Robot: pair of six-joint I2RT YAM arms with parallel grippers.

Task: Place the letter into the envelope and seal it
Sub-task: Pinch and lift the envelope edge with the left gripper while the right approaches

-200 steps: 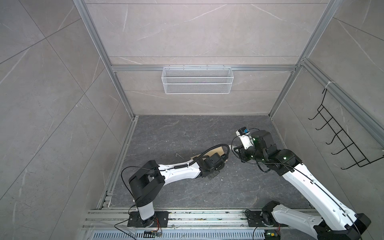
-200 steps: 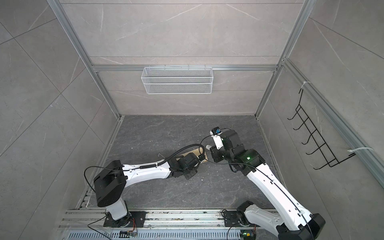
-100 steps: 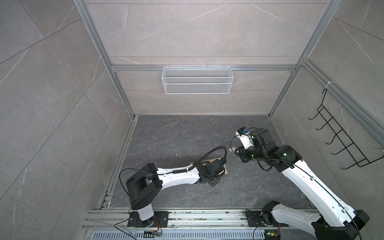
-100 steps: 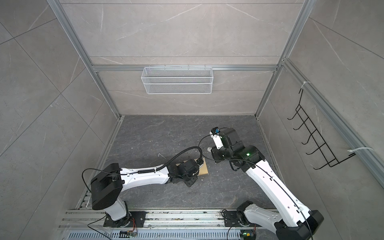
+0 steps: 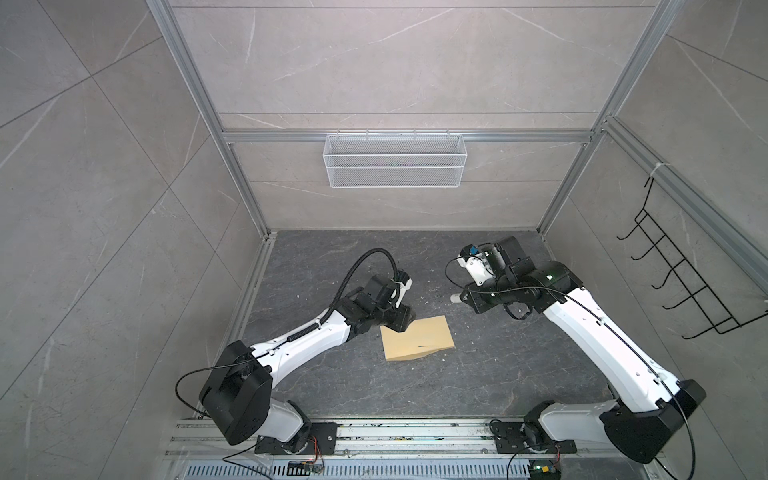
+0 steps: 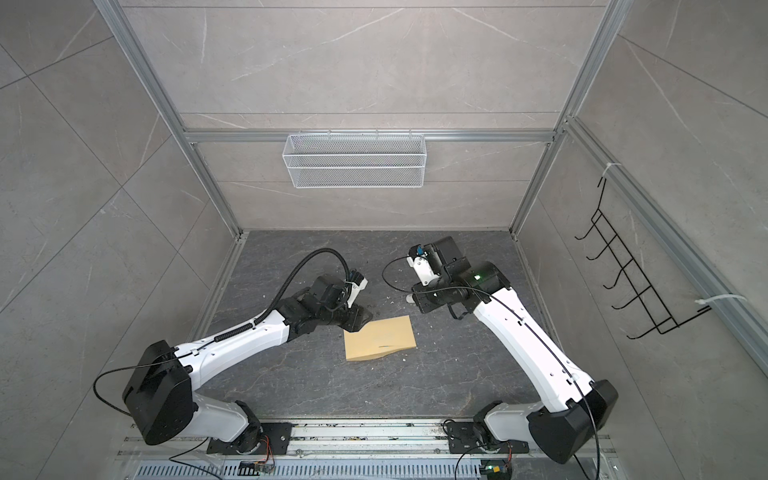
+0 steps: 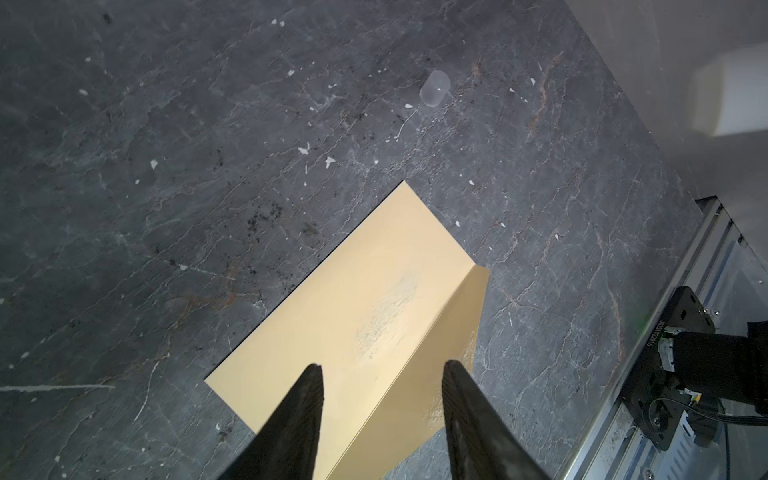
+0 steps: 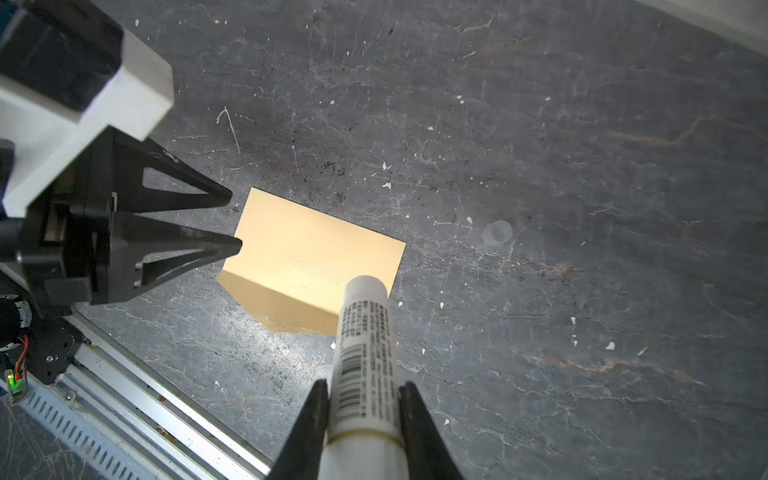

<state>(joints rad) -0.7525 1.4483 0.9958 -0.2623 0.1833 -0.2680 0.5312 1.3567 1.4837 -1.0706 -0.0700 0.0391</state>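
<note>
Grey marbled desk [image 5: 374,257] carries the envelope [image 5: 417,343] lying between both arms, flap creased but not pressed flat; the letter is out of sight, likely inside. Left jaws hang parted and empty over one end. Right jaws grip the uncapped glue stick [image 8: 365,332]. Sealing seems in hand; next, hold the flap and bring the glue stick to it.

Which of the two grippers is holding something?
The right gripper, shut on the white cylindrical glue stick; the left gripper hangs open and empty over the tan paper envelope.
</note>
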